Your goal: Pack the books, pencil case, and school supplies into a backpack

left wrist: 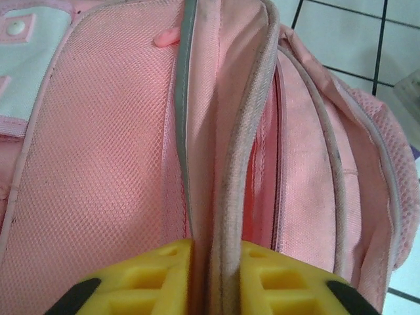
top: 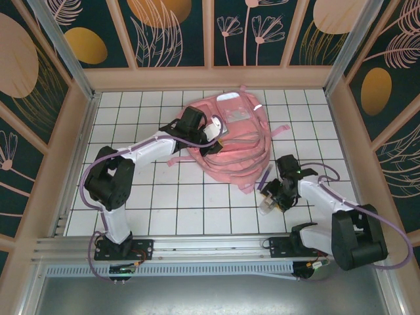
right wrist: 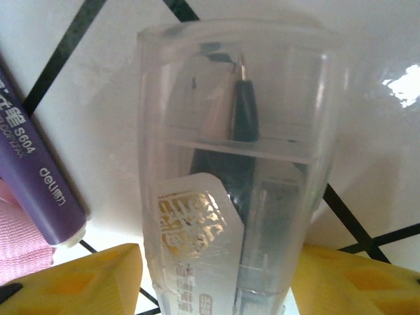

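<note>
On the white gridded bench (top: 164, 203) the pink backpack (top: 236, 154) lies flat. Its pale front panel faces up, and its straps trail off its edges. Over the backpack's left part the left jaws sit on the fabric. The left wrist view shows their yellow fingertips (left wrist: 164, 279) standing close on either side of a worn, piped pink rim of the backpack (left wrist: 105, 144). The rim runs straight up between them, with a mesh panel on one side and a slit of pink lining on the other. Whether the left jaws pinch that rim or only stand against it I cannot tell.

Just off the backpack's near right corner lies the slim purple pen (top: 268, 174), one end close to the pink fabric. A little farther from the backpack than the pen, the small clear tube (top: 267, 206) lies on the bench with the right jaws around it. In the right wrist view the tube (right wrist: 230, 164) sits between the yellow fingertips (right wrist: 79, 279). A dark-tipped insert and a gold-printed label show inside it. The pen (right wrist: 39, 177) lies beside it, next to a scrap of the backpack's fabric. The right jaws flank the tube closely; I cannot tell whether they grip it.
</note>
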